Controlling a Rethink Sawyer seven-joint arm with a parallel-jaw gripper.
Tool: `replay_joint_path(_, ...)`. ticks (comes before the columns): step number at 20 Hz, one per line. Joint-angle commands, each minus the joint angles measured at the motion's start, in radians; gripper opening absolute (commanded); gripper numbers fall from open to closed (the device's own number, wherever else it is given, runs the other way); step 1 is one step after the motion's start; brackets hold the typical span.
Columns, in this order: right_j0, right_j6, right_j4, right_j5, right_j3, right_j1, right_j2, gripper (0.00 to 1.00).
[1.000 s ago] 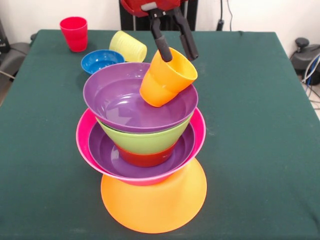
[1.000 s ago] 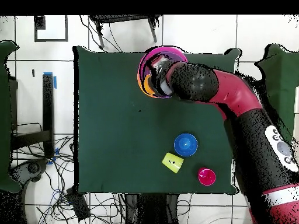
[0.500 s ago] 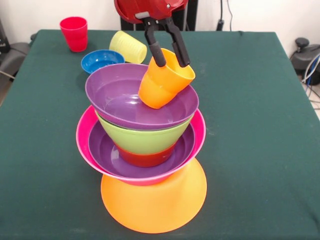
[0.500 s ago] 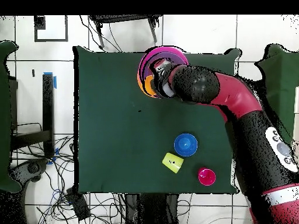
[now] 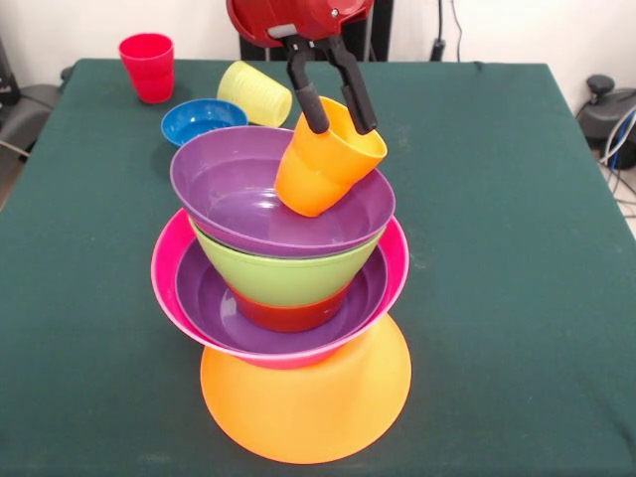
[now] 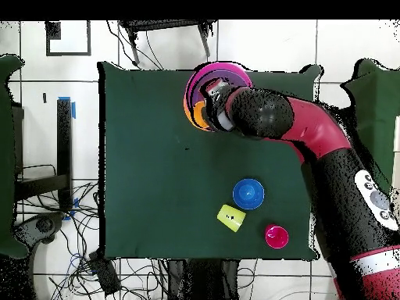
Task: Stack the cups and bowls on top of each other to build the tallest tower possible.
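Barely shifted since half a second ago: fingers (image 5: 332,97) pinching orange cup's (image 5: 328,159) rim, holding it tilted over top purple bowl (image 5: 248,204) of tower (image 5: 288,298), apparently for seating upright inside.

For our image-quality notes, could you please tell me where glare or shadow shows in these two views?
Front view: soft white glare on the top purple bowl and the orange base bowl; the orange cup shades the purple bowl beneath. Overhead view: the arm hides most of the tower.
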Motion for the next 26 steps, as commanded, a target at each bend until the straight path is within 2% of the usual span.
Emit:
replay_joint_path(1,0.003,-0.101,-0.073,0.01,0.029,0.038,-0.061,1.0)
replay_joint_path(15,-0.006,-0.124,-0.054,0.082,0.003,0.011,-0.047,1.0)
replay_joint_path(22,-0.007,-0.108,-0.044,0.087,0.021,-0.015,-0.043,1.0)
replay_joint_path(26,-0.008,-0.109,-0.049,0.074,0.02,-0.006,-0.042,1.0)
